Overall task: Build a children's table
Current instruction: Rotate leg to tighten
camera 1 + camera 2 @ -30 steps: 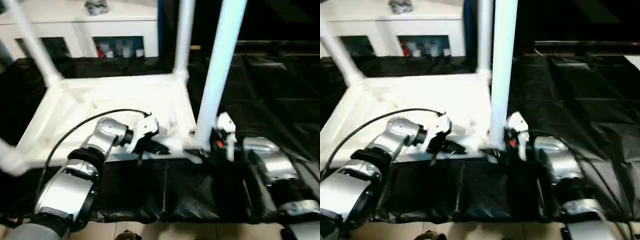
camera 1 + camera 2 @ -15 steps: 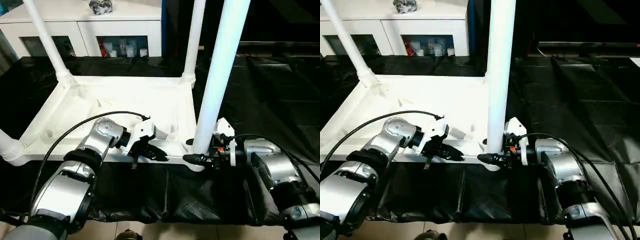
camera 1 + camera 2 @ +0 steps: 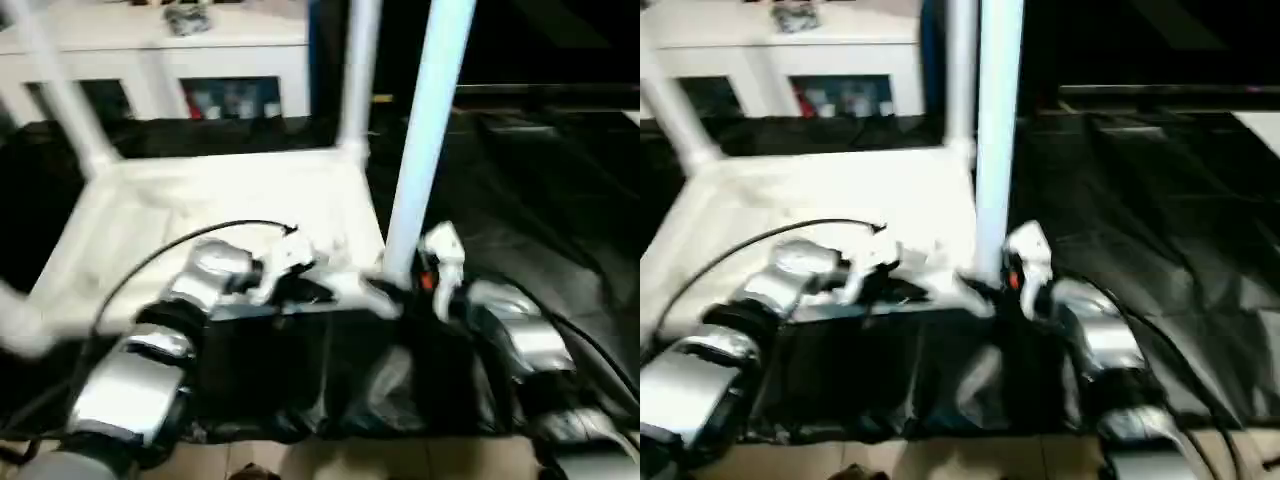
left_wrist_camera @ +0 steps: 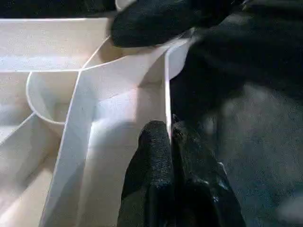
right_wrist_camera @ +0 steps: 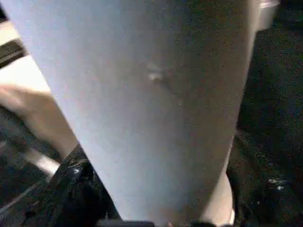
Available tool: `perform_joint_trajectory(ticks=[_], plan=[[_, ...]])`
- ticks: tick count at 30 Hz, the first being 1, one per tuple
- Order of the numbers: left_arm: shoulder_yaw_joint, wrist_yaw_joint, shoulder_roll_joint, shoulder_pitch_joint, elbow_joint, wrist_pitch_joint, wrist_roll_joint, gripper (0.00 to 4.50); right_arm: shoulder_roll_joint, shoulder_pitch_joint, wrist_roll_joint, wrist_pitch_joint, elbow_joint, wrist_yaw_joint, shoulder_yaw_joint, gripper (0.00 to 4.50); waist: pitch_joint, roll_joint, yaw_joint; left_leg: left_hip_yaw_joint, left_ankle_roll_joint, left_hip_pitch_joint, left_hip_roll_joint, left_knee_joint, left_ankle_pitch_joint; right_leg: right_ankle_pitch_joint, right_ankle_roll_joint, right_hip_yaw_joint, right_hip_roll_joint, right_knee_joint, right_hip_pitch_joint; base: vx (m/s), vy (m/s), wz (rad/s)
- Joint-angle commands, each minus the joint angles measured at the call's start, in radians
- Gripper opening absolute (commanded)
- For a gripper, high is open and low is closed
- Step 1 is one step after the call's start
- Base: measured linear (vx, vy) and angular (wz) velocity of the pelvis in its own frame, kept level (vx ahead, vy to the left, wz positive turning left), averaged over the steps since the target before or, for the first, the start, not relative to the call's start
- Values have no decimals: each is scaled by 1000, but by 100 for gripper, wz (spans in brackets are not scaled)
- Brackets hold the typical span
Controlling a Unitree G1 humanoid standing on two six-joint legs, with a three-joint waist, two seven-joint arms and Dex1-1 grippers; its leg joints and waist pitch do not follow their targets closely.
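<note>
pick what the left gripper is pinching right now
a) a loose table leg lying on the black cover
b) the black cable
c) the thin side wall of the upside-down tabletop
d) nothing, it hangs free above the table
c: in the left wrist view the left gripper has its black fingers closed on the thin white edge wall of the tabletop, one finger on each side of it.

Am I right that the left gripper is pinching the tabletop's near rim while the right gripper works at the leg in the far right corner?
Not quite. The left gripper does pinch the tabletop rim, but the right gripper is at the leg in the near right corner, as the left eye view shows.
</note>
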Motion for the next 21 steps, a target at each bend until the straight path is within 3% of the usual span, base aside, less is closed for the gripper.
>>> perform_joint_trajectory(ticks=[1, 3, 6, 9, 11, 12, 14, 21], plan=[[-21, 4, -100, -36, -12, 0, -18, 0, 78, -25, -23, 24, 62, -88, 41, 272, -62, -10, -9, -20, 20, 18, 16, -70, -334, -492, -150, 31, -57, -94, 39, 0, 0, 0], [-20, 51, -127, -42, -6, 15, -17, 0, 113, -43, -39, 7, 88, -149, 41, 272, -63, -8, -14, -18, 21, 23, 15, -68, -339, -472, -158, 33, -56, -95, 33, 0, 0, 0], [-11, 109, -157, -50, -4, 31, -23, 0, 151, -65, -64, -67, 123, -206, 49, 272, -65, -9, -18, -17, 31, 20, 14, -66, -327, -450, -169, 33, -56, -93, 36, 0, 0, 0], [-13, 96, -146, -43, -13, 17, -13, 0, 148, -67, -43, -81, 121, -173, 35, 344, -66, -10, -18, -17, 47, 15, 17, -68, -315, -403, -180, 34, -53, -87, 41, 0, 0, 0], [-16, 88, -139, -40, -16, 10, -11, 0, 142, -65, -43, -81, 118, -162, 36, 347, -66, -8, -17, -16, 51, 16, 19, -69, -314, -378, -191, 35, -53, -83, 42, 0, 0, 0], [-16, 65, -125, -36, -20, -3, -11, 0, 123, -61, -54, -92, 112, -136, 47, 369, -68, -9, -15, -14, 51, 18, 20, -67, -312, -362, -199, 37, -53, -82, 40, 0, 0, 0], [-20, 27, -106, -30, -25, -23, -12, 0, 89, -51, -65, -111, 99, -81, 65, 369, -70, -9, -12, -14, 57, 12, 20, -66, -291, -320, -210, 37, -53, -75, 47, 0, 0, 0], [-31, -132, -36, -13, -45, -67, -28, 0, -45, 10, -14, -90, -8, 268, 131, 369, -79, -11, 3, -10, 119, 4, 23, -54, -206, -162, -254, 37, -53, -55, 56, 0, 0, 0]])
